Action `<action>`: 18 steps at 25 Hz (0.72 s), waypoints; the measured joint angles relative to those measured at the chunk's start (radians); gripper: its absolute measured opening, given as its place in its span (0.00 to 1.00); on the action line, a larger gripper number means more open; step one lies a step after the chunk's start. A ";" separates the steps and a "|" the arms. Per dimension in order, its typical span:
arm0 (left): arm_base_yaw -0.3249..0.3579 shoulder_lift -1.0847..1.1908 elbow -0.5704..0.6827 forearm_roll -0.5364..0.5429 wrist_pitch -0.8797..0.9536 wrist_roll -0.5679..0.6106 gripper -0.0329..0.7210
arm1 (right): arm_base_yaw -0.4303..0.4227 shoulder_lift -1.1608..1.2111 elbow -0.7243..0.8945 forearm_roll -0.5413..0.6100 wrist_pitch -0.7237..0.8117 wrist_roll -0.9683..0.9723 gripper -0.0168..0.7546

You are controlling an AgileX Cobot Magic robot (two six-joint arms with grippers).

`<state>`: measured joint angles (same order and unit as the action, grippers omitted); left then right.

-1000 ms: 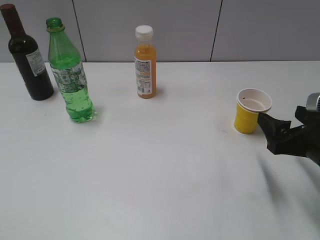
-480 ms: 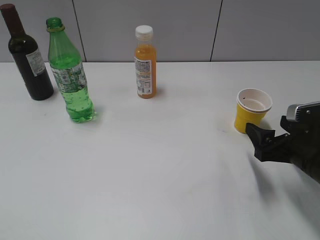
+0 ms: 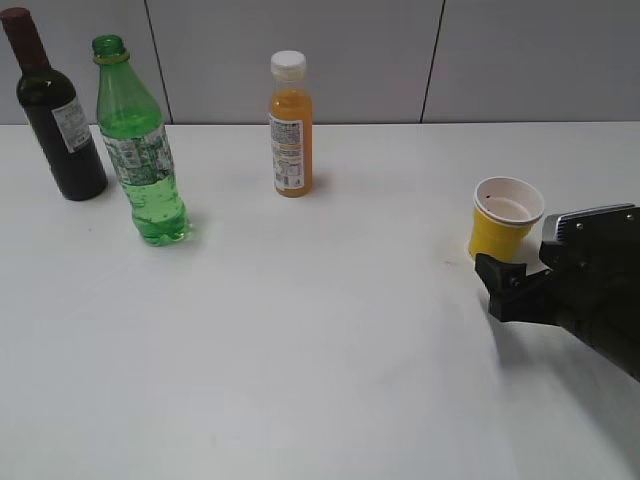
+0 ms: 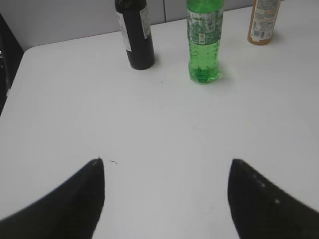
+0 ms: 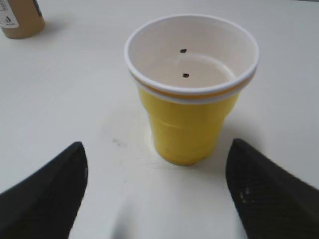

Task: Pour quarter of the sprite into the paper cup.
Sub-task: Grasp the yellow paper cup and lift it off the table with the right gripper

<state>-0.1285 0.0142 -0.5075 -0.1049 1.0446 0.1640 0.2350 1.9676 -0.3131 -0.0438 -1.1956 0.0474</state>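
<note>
The sprite [image 3: 141,150], a tall green bottle with a green cap, stands upright at the left of the table; it also shows in the left wrist view [image 4: 204,42], far ahead of my open, empty left gripper [image 4: 167,167]. The yellow paper cup [image 3: 503,221] stands upright at the right. My right gripper [image 3: 506,286] sits just in front of it, low over the table. In the right wrist view the cup [image 5: 192,99] stands just beyond my open right gripper [image 5: 156,147], between the lines of the two fingers. The cup holds only two dark specks.
A dark wine bottle [image 3: 55,110] stands left of the sprite and behind it, also in the left wrist view [image 4: 135,37]. An orange juice bottle [image 3: 290,125] with a white cap stands at the back centre. The white table [image 3: 320,330] ends at a grey wall.
My right gripper has moved left and toward the camera, from beside the cup to just in front of it. Bottles and cup have not moved.
</note>
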 joint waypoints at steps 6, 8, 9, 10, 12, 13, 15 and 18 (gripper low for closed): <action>0.000 0.000 0.000 0.000 0.000 0.000 0.82 | 0.000 0.051 -0.065 0.038 0.001 0.001 0.87; 0.000 0.000 0.000 0.000 0.000 0.000 0.82 | 0.000 0.072 -0.086 0.054 0.004 0.001 0.87; 0.000 0.000 0.000 0.000 0.000 0.000 0.82 | 0.000 0.083 -0.094 0.056 0.010 0.002 0.87; 0.000 0.000 0.000 0.000 0.000 0.000 0.82 | 0.000 0.094 -0.104 0.057 0.019 0.002 0.87; 0.000 0.000 0.000 0.000 0.000 0.000 0.82 | 0.000 0.108 -0.121 0.058 0.045 0.002 0.86; 0.000 0.000 0.000 0.000 0.000 0.000 0.82 | 0.000 0.114 -0.132 0.059 0.055 0.002 0.86; 0.000 0.000 0.000 0.000 0.000 0.000 0.82 | 0.000 0.126 -0.149 0.059 0.058 0.002 0.86; 0.000 0.000 0.000 0.000 0.000 0.000 0.82 | 0.000 0.146 -0.177 0.060 0.064 0.002 0.86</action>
<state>-0.1285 0.0142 -0.5075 -0.1049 1.0446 0.1640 0.2350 2.1134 -0.4904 0.0162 -1.1320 0.0497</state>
